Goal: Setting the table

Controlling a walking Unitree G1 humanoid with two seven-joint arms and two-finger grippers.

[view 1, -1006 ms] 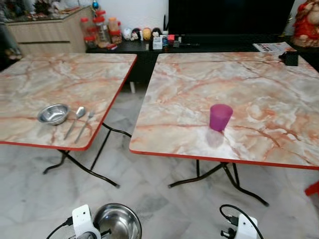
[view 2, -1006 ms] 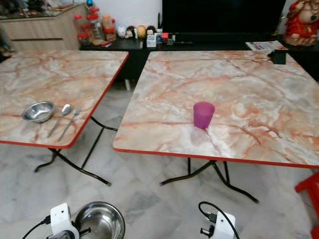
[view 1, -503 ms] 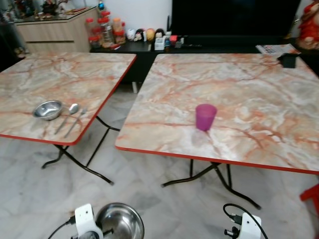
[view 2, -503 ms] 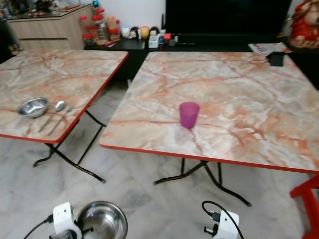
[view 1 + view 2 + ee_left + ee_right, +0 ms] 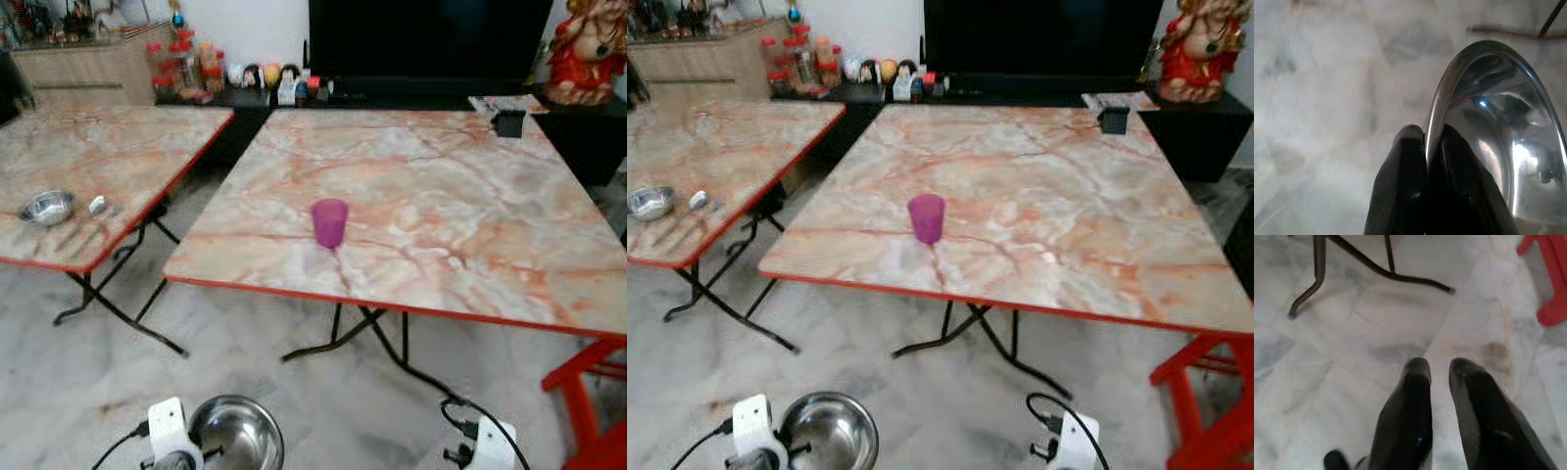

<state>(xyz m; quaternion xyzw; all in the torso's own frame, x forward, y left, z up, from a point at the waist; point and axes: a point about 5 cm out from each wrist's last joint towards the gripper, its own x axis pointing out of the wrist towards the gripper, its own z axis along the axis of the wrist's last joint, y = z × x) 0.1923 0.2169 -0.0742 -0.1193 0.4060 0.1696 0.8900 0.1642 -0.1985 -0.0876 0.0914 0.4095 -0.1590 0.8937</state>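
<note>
Okay, head views first: you have a purple cup standing upright on the near marble table, toward its front edge. On the far-left table sit a small steel bowl and cutlery just beside it. Below the near table's front edge, your left gripper carries a steel bowl over the floor.

Left wrist view: your fingers are clamped on that bowl's rim.

Right wrist view: your right gripper hangs over marble floor, fingers slightly apart, holding nothing, near a red stool.
</note>
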